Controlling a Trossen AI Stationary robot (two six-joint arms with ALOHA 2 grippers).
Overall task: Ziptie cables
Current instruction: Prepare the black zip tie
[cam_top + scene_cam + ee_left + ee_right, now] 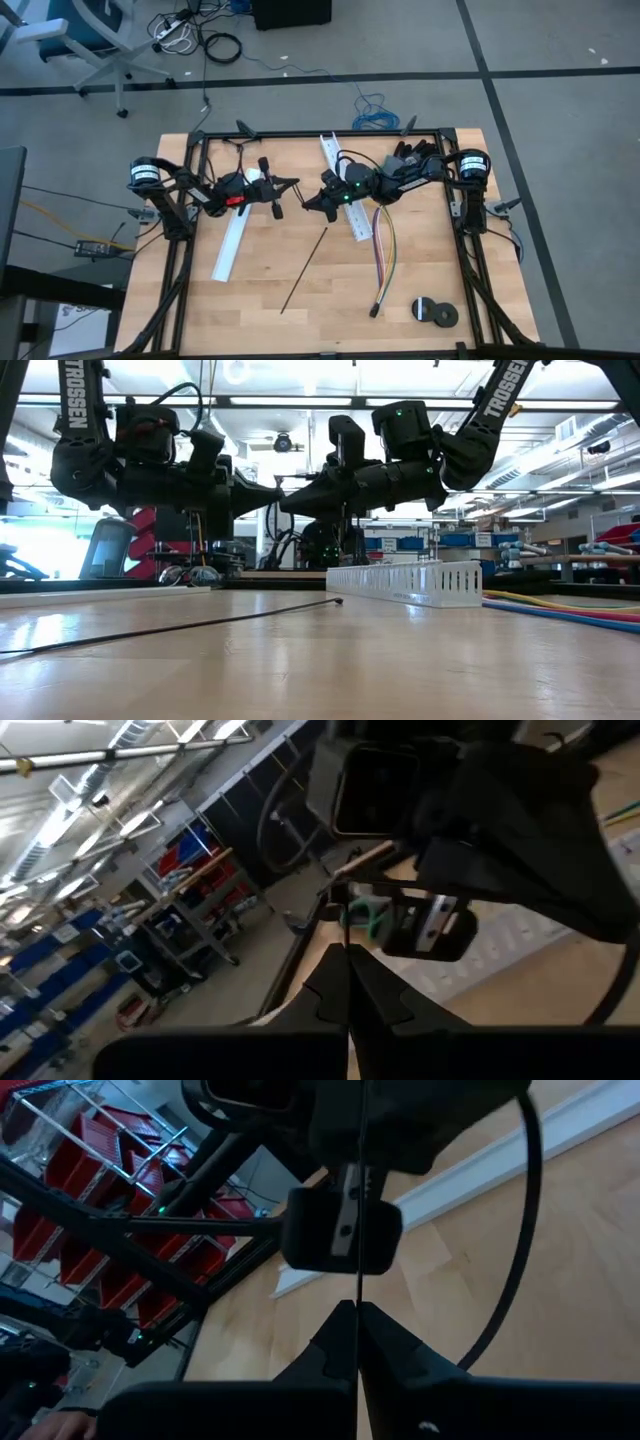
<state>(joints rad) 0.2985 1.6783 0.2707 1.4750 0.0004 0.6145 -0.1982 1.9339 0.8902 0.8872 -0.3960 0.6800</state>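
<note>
We see the left gripper (293,184) and right gripper (306,205) clenched on a ziptie, tips nearly meeting above mid-table; the cables (384,250) lie at four o'clock, another ziptie (305,270) at six o'clock

a straight black ziptie (304,270) lies flat left of the curved coloured cables (384,258).

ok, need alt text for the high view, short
Seen from above, the left gripper and right gripper hang shut, tips almost meeting, over the middle of a wooden table. A black ziptie lies between two white channels, the cables run toward a tape roll at the right.
</note>
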